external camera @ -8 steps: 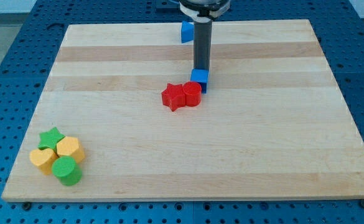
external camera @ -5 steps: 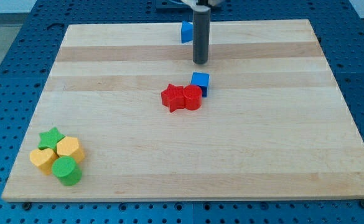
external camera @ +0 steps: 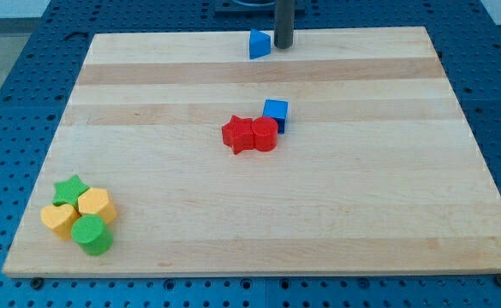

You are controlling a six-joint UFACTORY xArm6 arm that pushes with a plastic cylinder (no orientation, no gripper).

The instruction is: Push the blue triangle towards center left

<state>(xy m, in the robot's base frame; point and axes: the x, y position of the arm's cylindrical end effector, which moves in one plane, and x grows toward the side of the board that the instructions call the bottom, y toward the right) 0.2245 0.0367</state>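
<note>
Where the wooden board (external camera: pixel 147 103) nears its bottom-left corner, four blocks sit bunched and touching: a green star (external camera: pixel 71 187) at the upper left of the bunch, a yellow heart (external camera: pixel 59 219) below it, a yellow hexagon (external camera: pixel 96 204) to the star's right, and a green cylinder (external camera: pixel 92 235) lowest of the four.

Mid-board, well apart from that bunch, a second cluster: red star (external camera: pixel 239 134) on the left, a red cylinder (external camera: pixel 265 133) pressed against its right side, and a blue cube (external camera: pixel 275 113) touching the cylinder at its upper right.

Top edge, a little right of the red star's column: the blue triangle (external camera: pixel 259 44), standing alone near the board's far rim, well apart from the centre cluster.

Just beside the triangle's right face, my tip (external camera: pixel 283 46) rests at board level; whether it touches the triangle or stands a hair off, I cannot tell. The rod runs straight up out of the view's top. It has no jaws to open or close and holds nothing.

Around the board, blue perforated table (external camera: pixel 10 77) on every side.
</note>
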